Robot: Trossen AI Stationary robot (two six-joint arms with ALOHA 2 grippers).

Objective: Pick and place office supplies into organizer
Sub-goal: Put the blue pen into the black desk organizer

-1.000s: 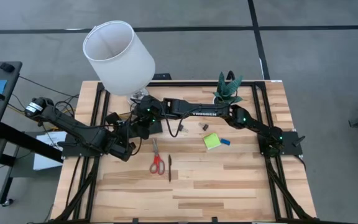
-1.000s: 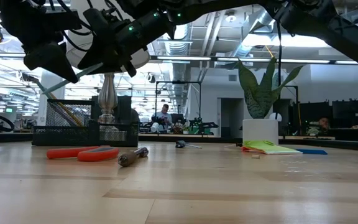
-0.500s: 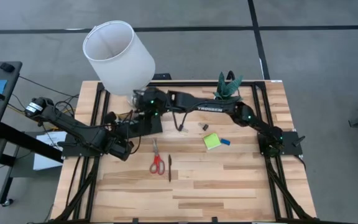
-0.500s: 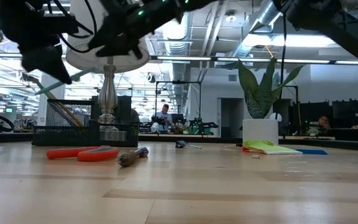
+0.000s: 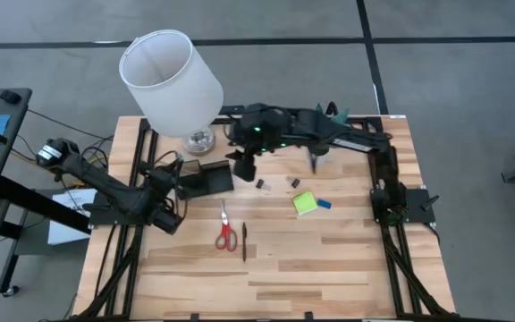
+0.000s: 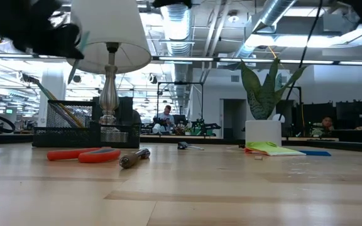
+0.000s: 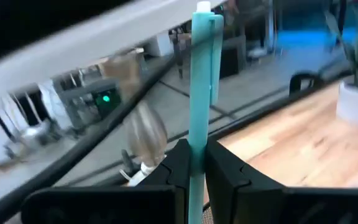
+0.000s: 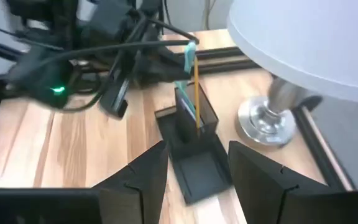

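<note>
teal pen (image 7: 201, 93), red scissors (image 5: 226, 236), black organizer (image 5: 206, 177)

- One organizer (image 5: 206, 180), black.
- One pair of red-handled scissors (image 5: 226, 231).
- One dark pen (image 5: 244, 241) on the surface.
- One light blue pen (image 7: 201, 93).
- One yellow pencil (image 8: 196, 93).
- One green sticky-note pad (image 5: 305, 203).
- One blue eraser (image 5: 324, 204).
- Two black binder clips (image 5: 294, 182).
- One lamp (image 5: 170, 80).
- One potted plant (image 6: 263, 100).

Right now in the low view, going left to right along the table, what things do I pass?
organizer → red-handled scissors → black pen → potted plant → lime-green sticky-note pad → blue eraser
</note>
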